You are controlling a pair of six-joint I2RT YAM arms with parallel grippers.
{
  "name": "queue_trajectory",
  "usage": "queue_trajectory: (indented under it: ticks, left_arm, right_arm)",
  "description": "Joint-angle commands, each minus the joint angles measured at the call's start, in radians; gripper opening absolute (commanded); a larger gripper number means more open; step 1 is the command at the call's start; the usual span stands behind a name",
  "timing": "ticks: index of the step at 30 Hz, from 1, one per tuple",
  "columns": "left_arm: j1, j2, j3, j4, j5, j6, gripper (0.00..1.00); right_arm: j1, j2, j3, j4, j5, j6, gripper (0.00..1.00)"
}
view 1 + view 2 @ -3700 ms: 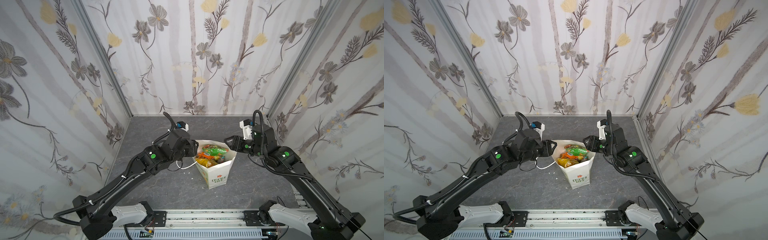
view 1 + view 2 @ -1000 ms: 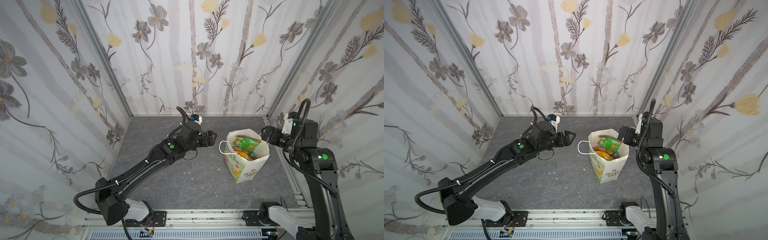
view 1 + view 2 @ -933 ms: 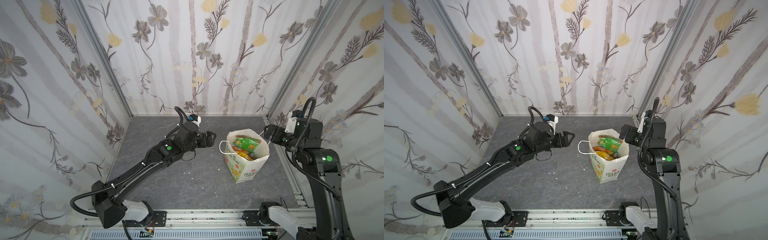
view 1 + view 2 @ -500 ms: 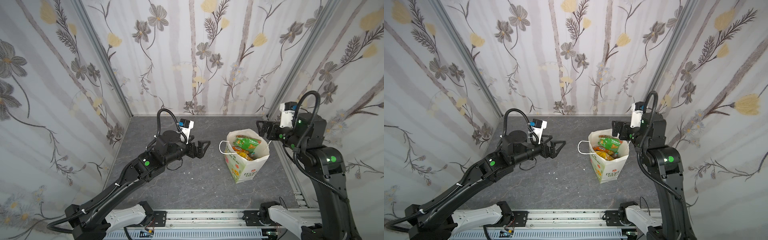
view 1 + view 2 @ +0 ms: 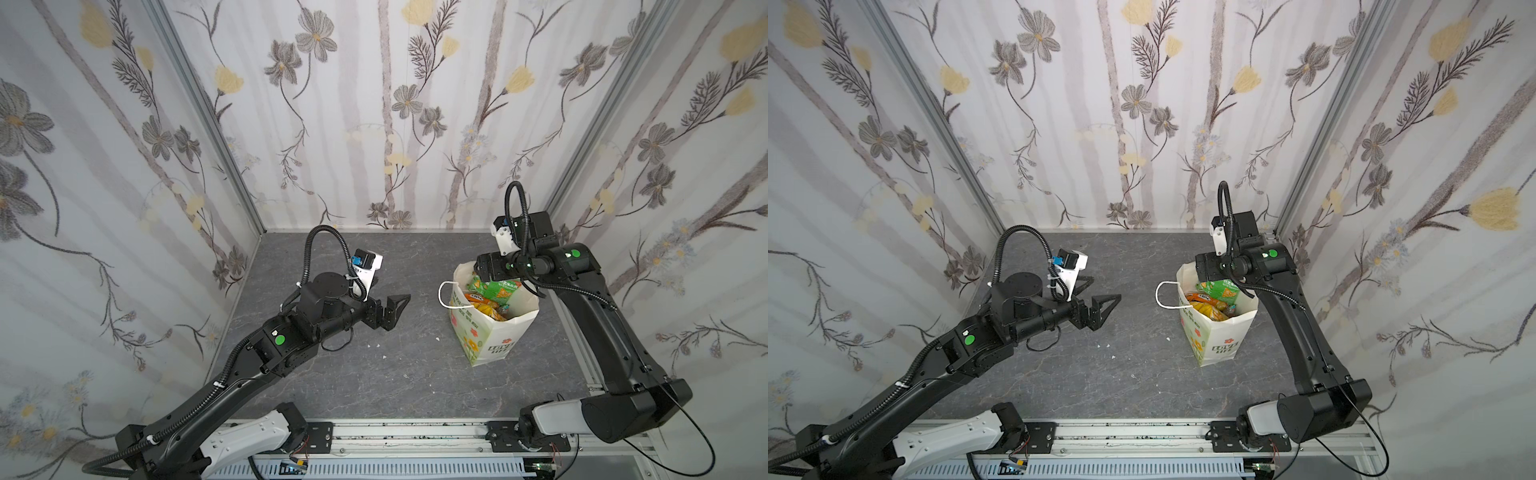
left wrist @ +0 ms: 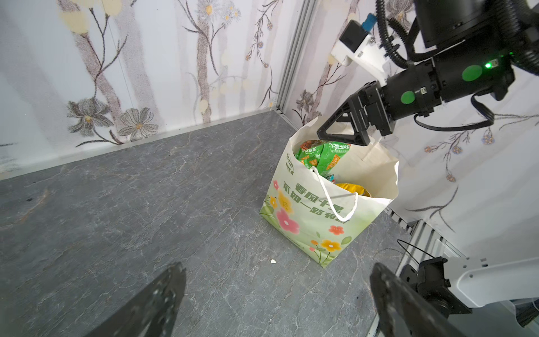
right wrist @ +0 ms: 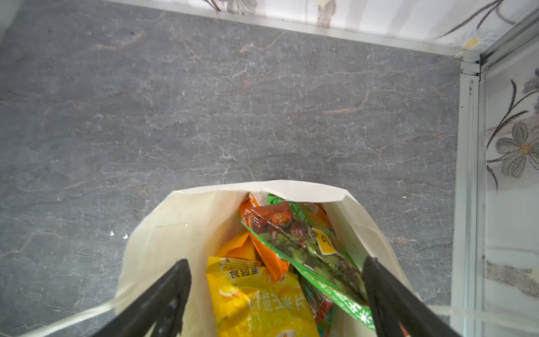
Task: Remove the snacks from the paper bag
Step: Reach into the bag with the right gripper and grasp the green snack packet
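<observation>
Bag lettering "春风十里"; snacks inside

Three walls carried pale wallpaper printed with grey and yellow flowers. Aluminium corner posts joined them. The floor was dark grey, stone-veined. A metal rail ran along the front edge.

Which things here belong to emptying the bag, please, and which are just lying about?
Job: bag; green packet; yellow packet; orange packet; right gripper, open at the bag's mouth.
Lying about: crumbs on the table; left gripper, open, away from the bag.
</observation>
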Motion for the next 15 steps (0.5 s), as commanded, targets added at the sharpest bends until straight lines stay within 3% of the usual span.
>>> queue_trajectory:
  ticks: [1,10,15]
  left_arm:
    - [0.0,-0.005,-0.009,0.024,-0.008,0.024,1.0]
    - [0.0,-0.006,-0.017,0.028,-0.029,0.041,1.0]
    - [0.0,-0.008,-0.017,0.027,-0.037,0.045,1.0]
  right_arm:
    - [0.002,0.048,-0.001,-0.019,0.066,-0.034,0.98]
    - [0.003,0.122,-0.032,-0.015,0.067,-0.013,0.99]
    - [0.003,0.124,-0.084,0.012,0.09,-0.004,0.9]
